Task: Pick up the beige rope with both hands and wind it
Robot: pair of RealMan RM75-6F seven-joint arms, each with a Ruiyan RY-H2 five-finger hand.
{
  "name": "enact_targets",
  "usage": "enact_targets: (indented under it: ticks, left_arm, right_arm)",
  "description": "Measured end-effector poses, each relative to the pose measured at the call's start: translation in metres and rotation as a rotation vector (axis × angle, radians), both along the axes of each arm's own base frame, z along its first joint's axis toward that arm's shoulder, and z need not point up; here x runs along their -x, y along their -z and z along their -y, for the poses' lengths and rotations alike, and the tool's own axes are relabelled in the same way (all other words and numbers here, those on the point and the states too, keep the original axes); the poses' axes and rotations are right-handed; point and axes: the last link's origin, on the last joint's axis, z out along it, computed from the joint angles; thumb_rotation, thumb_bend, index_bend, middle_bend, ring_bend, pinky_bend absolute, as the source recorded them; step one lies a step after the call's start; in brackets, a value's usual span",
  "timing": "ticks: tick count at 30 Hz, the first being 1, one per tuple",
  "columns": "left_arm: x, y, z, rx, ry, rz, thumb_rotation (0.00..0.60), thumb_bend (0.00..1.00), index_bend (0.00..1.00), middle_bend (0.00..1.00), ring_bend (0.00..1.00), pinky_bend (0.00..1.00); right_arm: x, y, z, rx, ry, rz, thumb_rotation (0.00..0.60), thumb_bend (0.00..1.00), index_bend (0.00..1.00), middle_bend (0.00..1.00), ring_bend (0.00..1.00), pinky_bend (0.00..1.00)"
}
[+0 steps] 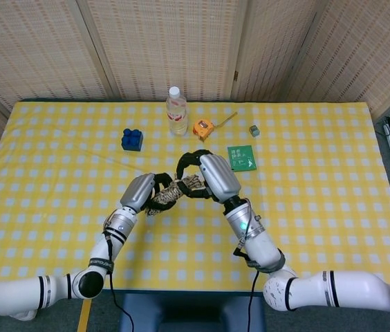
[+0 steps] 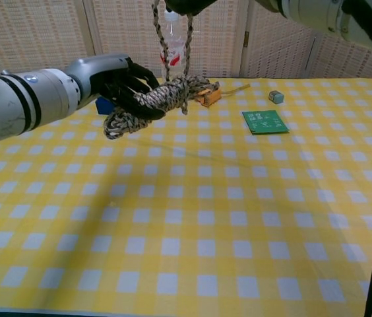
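Left hand [image 1: 142, 191] grips the beige rope [image 1: 172, 193] bundle above the table [image 1: 319, 207]. Right hand [image 1: 205, 176] sits just beside it, dark fingers [image 1: 187, 160] curled over the bundle's far end.

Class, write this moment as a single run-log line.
step: winding | left robot hand: grips beige rope bundle, raised off table | right robot hand: holds rope strand above bundle | wind: unfinished

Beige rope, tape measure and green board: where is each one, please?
beige rope [image 2: 148, 104], chest view, middle of the bundle.
tape measure [image 1: 202, 128], head view, orange case.
green board [image 2: 265, 121], chest view, its flat top.
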Motion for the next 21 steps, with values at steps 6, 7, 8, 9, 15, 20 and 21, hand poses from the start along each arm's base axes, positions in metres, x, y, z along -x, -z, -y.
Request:
enact_targets:
  ticks: [6,7,8,9,15,20,21]
  left_arm:
    - [-0.002,0.001,-0.006,-0.004,-0.101,0.042,0.6,0.73,0.72,0.75,0.75,0.8]
    - [-0.002,0.0,-0.006,-0.006,-0.115,0.05,0.6,0.73,0.72,0.75,0.75,0.8]
    - [-0.002,0.0,-0.008,-0.008,-0.134,0.064,0.6,0.73,0.72,0.75,0.75,0.8]
    - [-0.002,-0.001,-0.008,-0.008,-0.15,0.077,0.6,0.73,0.72,0.75,0.75,0.8]
    - [0.001,-0.008,-0.016,-0.013,-0.255,0.196,0.6,0.73,0.72,0.75,0.75,0.8]
    - [0.007,-0.021,-0.023,-0.032,-0.318,0.303,0.6,0.73,0.72,0.75,0.75,0.8]
    - [0.009,-0.024,-0.024,-0.035,-0.328,0.322,0.6,0.73,0.72,0.75,0.75,0.8]
  right_arm:
    - [-0.003,0.01,-0.012,-0.033,-0.042,-0.036,0.6,0.43,0.69,0.5,0.4,0.36]
    - [-0.003,0.012,-0.014,-0.038,-0.048,-0.042,0.6,0.43,0.69,0.5,0.4,0.36]
    - [-0.003,0.013,-0.017,-0.043,-0.055,-0.047,0.6,0.43,0.69,0.5,0.4,0.36]
    - [-0.003,0.015,-0.02,-0.051,-0.064,-0.054,0.6,0.43,0.69,0.5,0.4,0.36]
    - [0.004,0.019,-0.03,-0.064,-0.085,-0.081,0.6,0.43,0.69,0.5,0.4,0.36]
    - [0.02,0.018,-0.032,-0.072,-0.061,-0.089,0.6,0.43,0.69,0.5,0.4,0.36]
    - [0.024,0.019,-0.031,-0.072,-0.051,-0.09,0.6,0.43,0.69,0.5,0.4,0.36]
